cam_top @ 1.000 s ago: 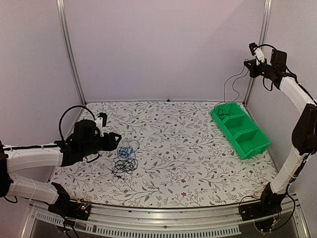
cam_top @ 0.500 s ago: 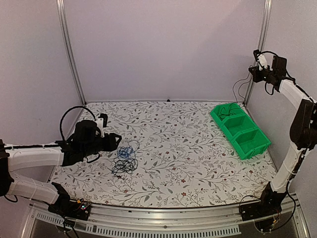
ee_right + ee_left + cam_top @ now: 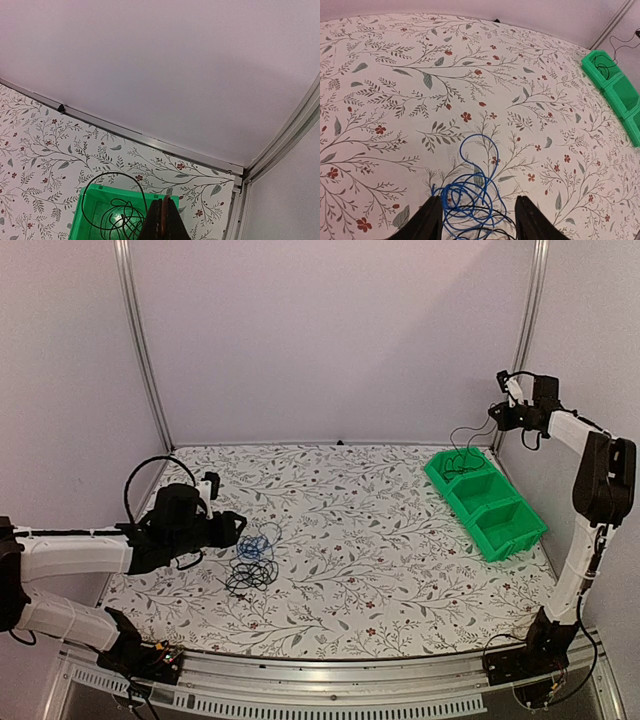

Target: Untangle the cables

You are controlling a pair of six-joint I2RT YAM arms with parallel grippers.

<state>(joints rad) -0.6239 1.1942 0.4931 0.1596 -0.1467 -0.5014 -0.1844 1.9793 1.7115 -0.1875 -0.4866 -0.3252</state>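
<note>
- Left gripper (image 3: pixel 237 525): low over left part of floral table (image 3: pixel 390 585), jaws apart, gripping nothing.
- Blue cable (image 3: pixel 470 196): loose loops on table, seen between left fingers in wrist view; contact not clear.
- Cable tangle (image 3: pixel 252 568): blue plus black strands, on table just beside left gripper.
- Right gripper (image 3: pixel 496 413): raised above far end of green 3-compartment bin (image 3: pixel 503 545), clenched on thin black cable (image 3: pixel 120 214).
- That cable hung down into farthest compartment, partly coiled there.
</note>
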